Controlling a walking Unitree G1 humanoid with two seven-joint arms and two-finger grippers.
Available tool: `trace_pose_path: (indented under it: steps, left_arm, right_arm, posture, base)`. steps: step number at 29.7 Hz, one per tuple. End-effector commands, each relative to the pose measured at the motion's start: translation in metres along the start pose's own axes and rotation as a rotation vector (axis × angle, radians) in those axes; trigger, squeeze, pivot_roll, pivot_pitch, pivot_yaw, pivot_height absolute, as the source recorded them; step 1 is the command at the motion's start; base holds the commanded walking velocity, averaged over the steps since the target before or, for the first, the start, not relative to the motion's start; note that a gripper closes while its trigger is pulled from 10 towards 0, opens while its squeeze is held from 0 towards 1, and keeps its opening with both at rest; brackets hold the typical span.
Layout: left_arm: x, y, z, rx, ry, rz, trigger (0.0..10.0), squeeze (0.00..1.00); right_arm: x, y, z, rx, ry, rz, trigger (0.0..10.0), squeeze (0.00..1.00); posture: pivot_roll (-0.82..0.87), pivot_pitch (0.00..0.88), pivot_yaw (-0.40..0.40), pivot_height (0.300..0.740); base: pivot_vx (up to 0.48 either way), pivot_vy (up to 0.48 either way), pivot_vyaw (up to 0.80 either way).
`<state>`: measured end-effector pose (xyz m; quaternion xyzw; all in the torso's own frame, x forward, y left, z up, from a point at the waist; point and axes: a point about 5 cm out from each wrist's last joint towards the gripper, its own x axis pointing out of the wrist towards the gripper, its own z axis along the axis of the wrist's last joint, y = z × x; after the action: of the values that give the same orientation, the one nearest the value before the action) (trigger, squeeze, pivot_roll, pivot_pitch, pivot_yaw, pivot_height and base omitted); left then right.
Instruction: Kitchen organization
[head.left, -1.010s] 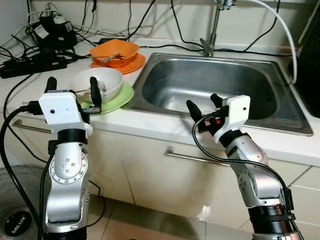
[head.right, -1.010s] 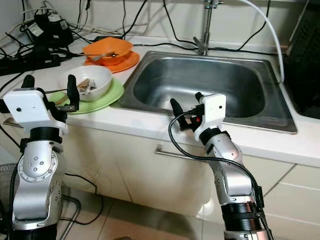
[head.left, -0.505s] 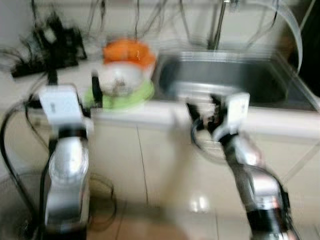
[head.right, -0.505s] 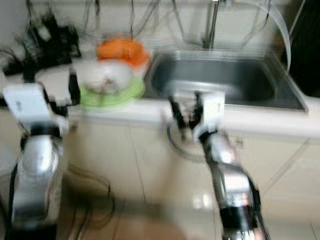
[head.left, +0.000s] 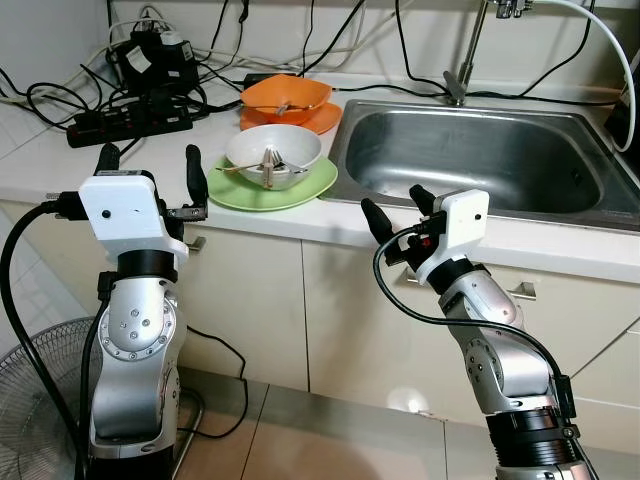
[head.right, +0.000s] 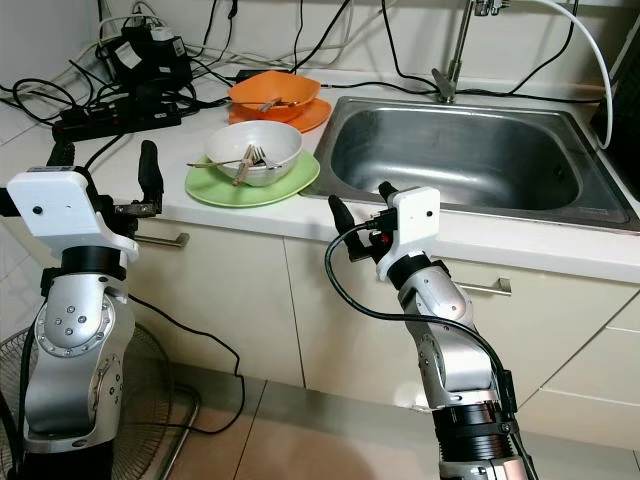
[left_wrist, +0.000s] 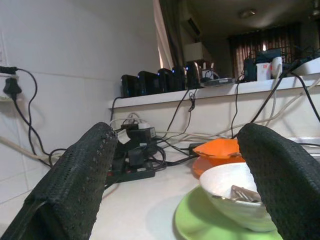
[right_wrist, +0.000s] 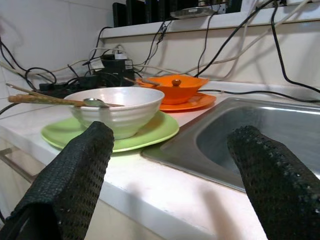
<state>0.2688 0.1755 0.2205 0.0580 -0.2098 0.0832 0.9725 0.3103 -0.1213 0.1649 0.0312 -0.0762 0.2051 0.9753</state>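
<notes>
Starting at your left, the left gripper (head.left: 150, 172) hovers at the counter (head.left: 50, 165) edge with its fingers apart and nothing between them, aimed past the power strip (head.left: 125, 118) toward the dishes, which looks like a ready stance more than a grasp. Next comes the green plate (head.left: 240, 192) near the counter's front, carrying a white bowl (head.left: 290, 150) with utensils (head.right: 245, 163) leaning in it; just behind sits an orange bowl (head.left: 285, 95) on an orange plate (head.left: 322, 120). Both stacks stand right beside the sink (head.left: 480, 150), probably waiting to go in. Further right, your right gripper (head.left: 392, 210) is raised in front of the sink's near rim, fingers likewise spread and empty, just above counter level.
</notes>
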Motion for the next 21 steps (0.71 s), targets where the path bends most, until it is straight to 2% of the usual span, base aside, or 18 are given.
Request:
trace_pose_path:
  steps: [1, 5, 8, 21]
  left_arm:
    - [0.005, -0.002, 0.006, 0.001, -0.022, -0.026, 10.0, 0.0]
    - [0.007, -0.003, 0.01, 0.007, -0.04, -0.048, 10.0, 0.0]
    - [0.007, -0.004, 0.008, 0.005, -0.032, -0.051, 10.0, 0.0]
    - [0.007, -0.006, 0.007, 0.012, -0.024, -0.073, 10.0, 0.0]
  right_arm:
    - [0.005, 0.001, 0.018, -0.037, -0.072, -0.004, 10.0, 0.0]
    - [0.01, 0.003, 0.041, -0.083, -0.163, -0.007, 10.0, 0.0]
    - [0.012, 0.006, 0.049, -0.099, -0.193, 0.003, 10.0, 0.0]
    - [0.011, 0.01, 0.046, -0.105, -0.186, 0.007, 10.0, 0.0]
  posture:
    - [-0.09, 0.0, 0.065, 0.74]
    - [-0.09, 0.0, 0.066, 0.74]
    - [-0.09, 0.0, 0.067, 0.74]
    - [-0.09, 0.0, 0.071, 0.74]
  base:
    - [0.0, 0.0, 0.0]
    - [0.203, 0.0, 0.0]
    - [0.365, 0.0, 0.0]
    - [0.326, 0.0, 0.0]
